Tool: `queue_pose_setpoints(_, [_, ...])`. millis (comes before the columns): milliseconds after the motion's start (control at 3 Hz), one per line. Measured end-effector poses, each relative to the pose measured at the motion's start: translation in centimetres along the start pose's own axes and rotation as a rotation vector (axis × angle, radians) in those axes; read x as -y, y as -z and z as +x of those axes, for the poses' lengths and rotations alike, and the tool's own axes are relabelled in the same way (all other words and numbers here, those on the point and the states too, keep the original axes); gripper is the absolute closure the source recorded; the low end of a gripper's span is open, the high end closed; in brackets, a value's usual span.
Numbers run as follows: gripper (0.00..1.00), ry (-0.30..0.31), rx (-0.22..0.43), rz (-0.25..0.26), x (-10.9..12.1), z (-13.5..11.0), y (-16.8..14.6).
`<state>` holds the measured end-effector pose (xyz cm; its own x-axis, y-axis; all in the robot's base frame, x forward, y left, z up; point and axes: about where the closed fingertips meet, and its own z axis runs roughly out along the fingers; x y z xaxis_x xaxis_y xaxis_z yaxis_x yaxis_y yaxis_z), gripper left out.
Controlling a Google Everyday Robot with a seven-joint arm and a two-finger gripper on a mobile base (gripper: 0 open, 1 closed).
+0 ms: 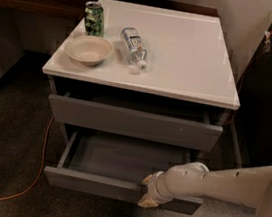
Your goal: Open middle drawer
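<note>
1. Two grey drawer fronts show under a white worktop [184, 51]. The upper front [134, 123] stands partly out. The middle drawer [90, 181] below it stands well out, with its shallow grey inside in view.
2. A pale robot arm [216, 185] reaches in from the lower right. Its hand [148, 192] is against the right part of the middle drawer's front, at the top edge. The hand is spread, not clamped on that edge.
3. On the left of the worktop stands a green can [94, 18], with a cream bowl [88, 49] just in front of it. A clear bottle [133, 45] lies on its side beside the bowl. An orange cable [29, 186] trails over the dark floor at the left.
4. The opening looks largely done. Because the hand is off-centre, any further pull should run straight out along the slides, slow and level, so the drawer does not skew or jam. A gentle pull would also avoid setting the lying bottle rolling.
</note>
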<state>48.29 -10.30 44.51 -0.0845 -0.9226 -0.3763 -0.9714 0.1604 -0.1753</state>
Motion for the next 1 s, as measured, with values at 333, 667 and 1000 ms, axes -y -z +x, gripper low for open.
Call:
queue_pose_setpoints(333, [0.0, -0.025, 0.025, -0.04, 0.8, -3.9, 2.0])
queue_pose_setpoints(667, [0.0, -0.027, 0.034, -0.067, 2.1, -5.6, 3.2])
queue_pose_setpoints(1000, [0.18, -0.041, 0.053, -0.079, 3.8, -5.6, 3.0])
